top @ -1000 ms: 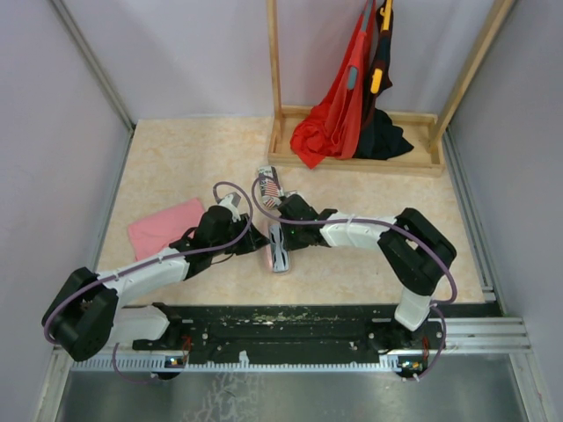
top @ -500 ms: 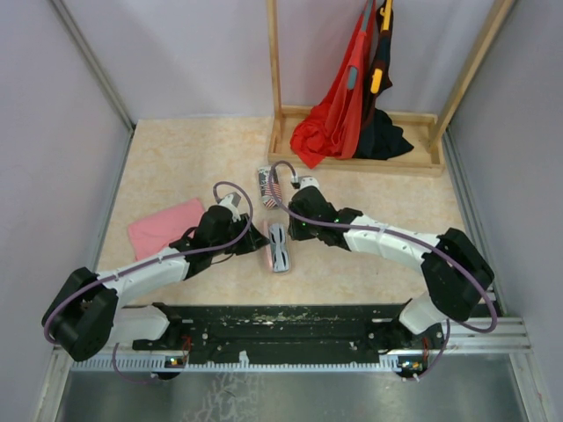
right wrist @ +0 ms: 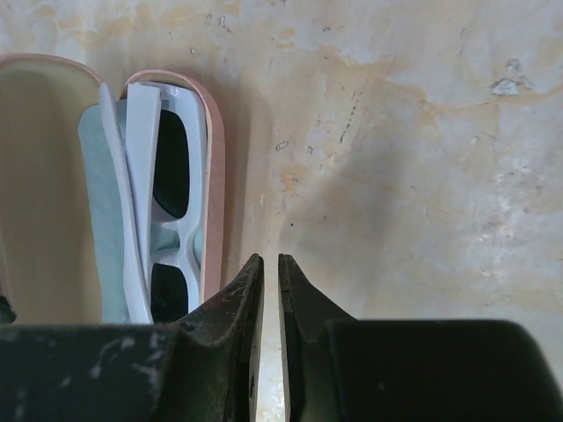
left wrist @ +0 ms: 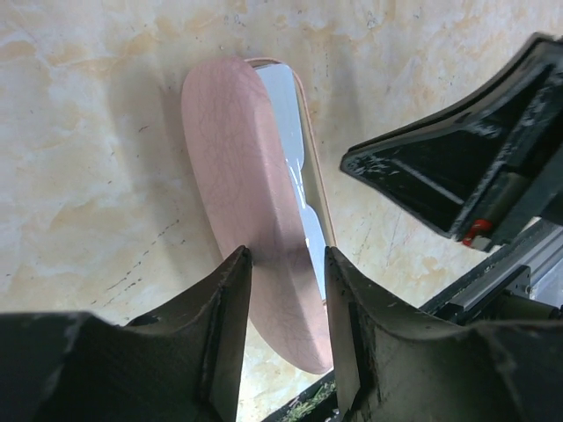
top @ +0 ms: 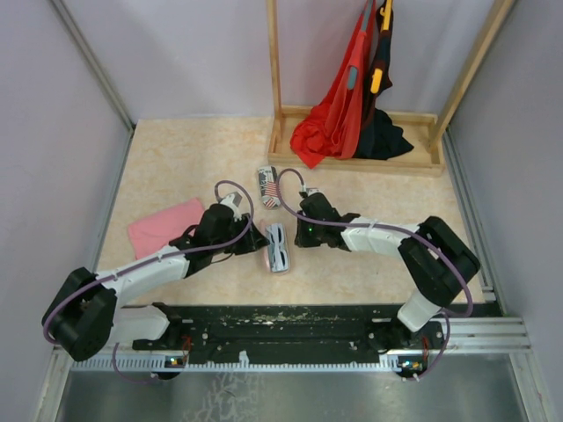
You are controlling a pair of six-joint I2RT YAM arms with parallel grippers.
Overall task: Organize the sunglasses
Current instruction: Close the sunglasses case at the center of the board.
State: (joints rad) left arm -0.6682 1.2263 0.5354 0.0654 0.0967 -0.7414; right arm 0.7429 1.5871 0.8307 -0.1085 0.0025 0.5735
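Observation:
The white-framed sunglasses [right wrist: 167,229] with dark lenses lie folded inside the open pink case [right wrist: 215,176], on a pale blue cloth. In the top view the pair [top: 280,251] sits in the case at table centre. My left gripper [left wrist: 286,257] straddles the case's raised pink lid [left wrist: 237,193] and grips its near end; it shows in the top view [top: 257,239]. My right gripper [right wrist: 271,259] is shut and empty, just right of the case rim, low over the table [top: 297,233]. The thin grey-framed pair is out of view.
A flag-printed case [top: 269,186] lies just behind the pink case. A flat pink cloth [top: 165,226] lies at the left. A wooden rack base [top: 352,158] with a red bag and dark fabric stands at the back. Walls close in on both sides.
My right gripper has shifted slightly to the right beside the case, and the arm's elbow has swung. The left gripper and the case have stayed put.

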